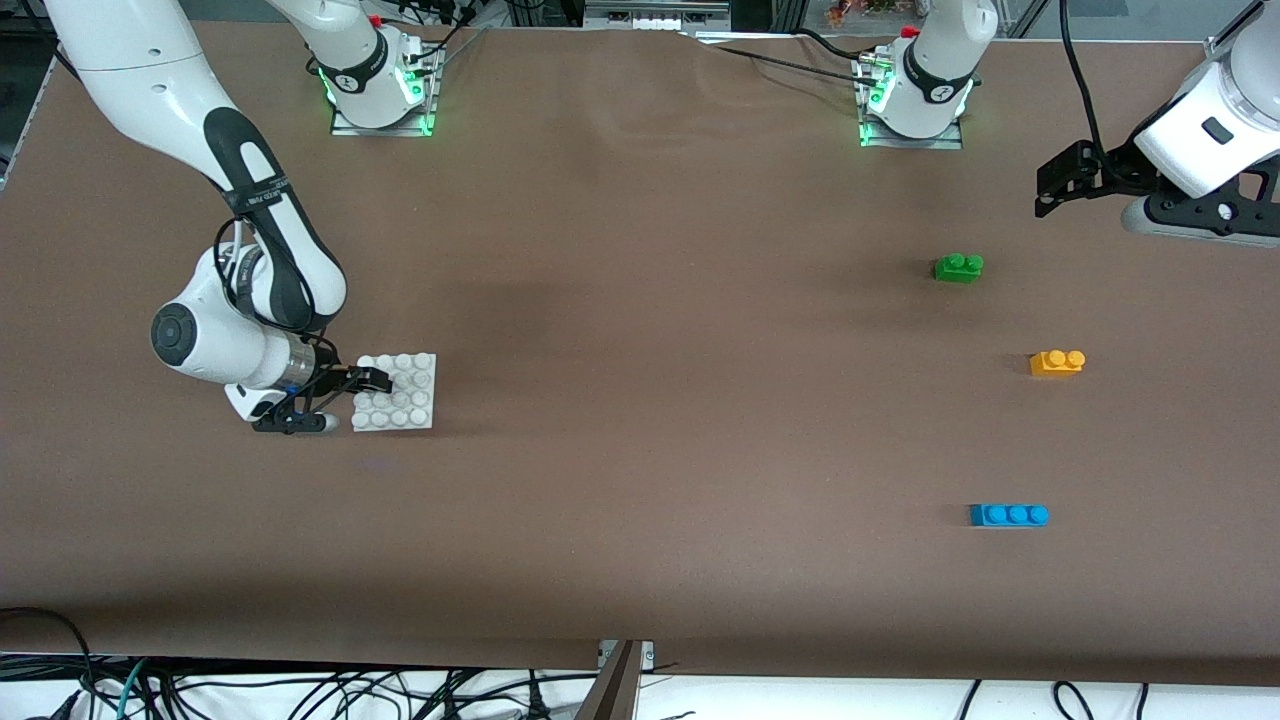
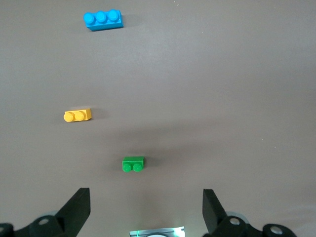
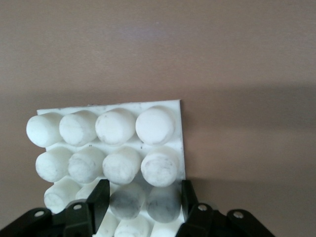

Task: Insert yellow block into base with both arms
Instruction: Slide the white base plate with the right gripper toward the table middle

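The white studded base lies flat on the table toward the right arm's end. My right gripper reaches in low from the side, and its jaws are closed on two studs at the base's edge; the right wrist view shows the base in the lower left and middle of the frame and the gripper on it. The yellow block lies alone toward the left arm's end and also shows in the left wrist view. My left gripper is open and empty, held in the air over the table.
A green two-stud brick lies farther from the front camera than the yellow block, closest to my left gripper. A blue three-stud brick lies nearer to the camera. Both arm bases stand along the table's back edge.
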`<state>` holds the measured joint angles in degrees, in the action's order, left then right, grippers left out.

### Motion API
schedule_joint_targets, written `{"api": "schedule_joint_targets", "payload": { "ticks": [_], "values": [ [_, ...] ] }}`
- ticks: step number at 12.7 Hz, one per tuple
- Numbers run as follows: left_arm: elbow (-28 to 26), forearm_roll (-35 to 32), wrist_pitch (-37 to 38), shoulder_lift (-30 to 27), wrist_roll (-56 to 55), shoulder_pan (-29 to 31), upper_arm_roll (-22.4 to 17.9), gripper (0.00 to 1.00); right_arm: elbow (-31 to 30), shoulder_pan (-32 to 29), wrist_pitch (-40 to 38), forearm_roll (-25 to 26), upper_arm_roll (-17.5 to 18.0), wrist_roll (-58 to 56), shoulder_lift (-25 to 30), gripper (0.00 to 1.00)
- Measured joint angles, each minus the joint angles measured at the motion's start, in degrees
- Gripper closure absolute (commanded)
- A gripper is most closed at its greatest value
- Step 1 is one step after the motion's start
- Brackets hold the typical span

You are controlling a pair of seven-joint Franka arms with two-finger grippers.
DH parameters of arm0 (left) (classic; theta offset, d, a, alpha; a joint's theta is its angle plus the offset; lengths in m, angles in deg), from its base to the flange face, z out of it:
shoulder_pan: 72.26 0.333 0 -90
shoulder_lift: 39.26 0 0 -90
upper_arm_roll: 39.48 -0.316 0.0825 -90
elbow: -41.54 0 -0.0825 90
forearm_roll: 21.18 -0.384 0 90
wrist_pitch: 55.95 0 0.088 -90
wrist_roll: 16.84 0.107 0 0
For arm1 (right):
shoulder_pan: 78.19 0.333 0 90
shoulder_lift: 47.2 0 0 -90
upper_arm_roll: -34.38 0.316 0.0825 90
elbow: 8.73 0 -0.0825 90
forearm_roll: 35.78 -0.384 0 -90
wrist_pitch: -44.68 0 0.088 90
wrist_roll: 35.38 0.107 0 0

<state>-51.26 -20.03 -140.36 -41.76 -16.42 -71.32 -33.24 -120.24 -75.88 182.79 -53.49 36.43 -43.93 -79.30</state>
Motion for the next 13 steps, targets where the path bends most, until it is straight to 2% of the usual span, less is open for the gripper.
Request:
{"api": "schedule_joint_targets", "payload": {
  "ticks": [13],
  "values": [
    [0.0,0.0,0.0,0.0,0.0,0.0,0.0,0.0,2.5,5.4,0.0,-2.2,0.0,4.5,-1.5,0.38]
  ]
}}
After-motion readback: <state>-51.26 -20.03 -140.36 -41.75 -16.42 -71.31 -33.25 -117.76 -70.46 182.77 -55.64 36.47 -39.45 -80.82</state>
